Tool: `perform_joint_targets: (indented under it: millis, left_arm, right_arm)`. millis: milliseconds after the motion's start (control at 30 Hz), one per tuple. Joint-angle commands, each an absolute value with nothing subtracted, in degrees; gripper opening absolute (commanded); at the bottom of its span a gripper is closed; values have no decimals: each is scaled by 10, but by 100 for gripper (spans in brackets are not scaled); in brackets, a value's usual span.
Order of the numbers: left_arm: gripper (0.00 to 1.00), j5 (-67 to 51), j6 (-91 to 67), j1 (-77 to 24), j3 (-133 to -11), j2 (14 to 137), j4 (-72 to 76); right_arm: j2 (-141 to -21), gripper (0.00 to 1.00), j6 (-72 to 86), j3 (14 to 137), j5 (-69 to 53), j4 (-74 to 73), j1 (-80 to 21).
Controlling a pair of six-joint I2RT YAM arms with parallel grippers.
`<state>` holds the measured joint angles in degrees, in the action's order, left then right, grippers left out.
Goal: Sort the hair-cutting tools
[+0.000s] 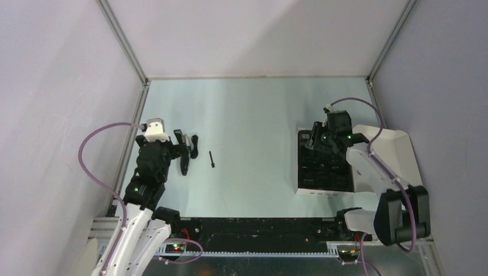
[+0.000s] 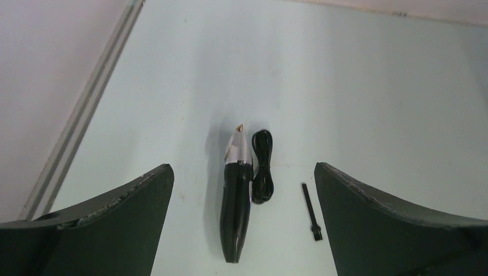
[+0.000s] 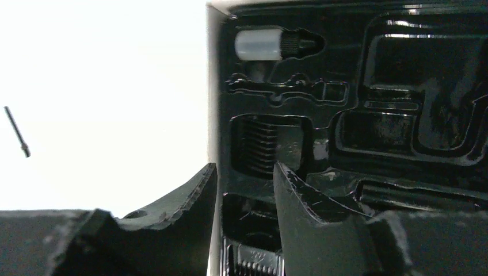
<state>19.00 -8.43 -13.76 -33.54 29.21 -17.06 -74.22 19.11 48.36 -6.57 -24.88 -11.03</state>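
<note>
So, left gripper (image 2: 243, 165) wide open above the clipper body (image 2: 236, 213), coiled cable (image 2: 263, 167) right beside it, brush (image 2: 312, 211) nearby, right gripper (image 3: 244, 167) partly open over the box insert (image 3: 403, 132), holding nothing

Overhead camera looks down; close wrist cameras face the table (image 1: 259, 115); all share the brush (image 1: 213, 159).

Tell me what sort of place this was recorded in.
Likely a lab robot cell, not a home: plain wall panels on aluminium framing enclose a pale table, with left arm and right arm bolted at its near edge.
</note>
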Motion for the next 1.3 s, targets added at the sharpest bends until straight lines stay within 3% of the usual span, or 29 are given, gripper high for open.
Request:
perform_joint_targets:
  millis: [0,167,333,500,667,733,1267]
  left_arm:
    - [100,183,-120,-141,-382,361,-210]
    - [100,173,-159,-141,-420,437,-251]
    - [95,134,-201,-141,-460,541,-284]
    - [79,104,-225,-151,-490,644,-287]
    - [56,103,-215,-156,-525,730,-278]
    - [52,104,-213,-158,-544,762,-278]
    - [44,177,-212,-158,-639,961,-292]
  right_arm:
    - [-661,49,181,505,-70,-268,-135]
    - [-600,61,183,504,-56,-281,-184]
    - [-580,63,189,499,-64,-270,-232]
    - [-577,63,196,486,-79,-243,-262]
    - [-579,63,196,475,-94,-223,-268]
    - [-579,63,195,469,-98,-218,-267]
    - [-573,64,198,445,-108,-204,-267]
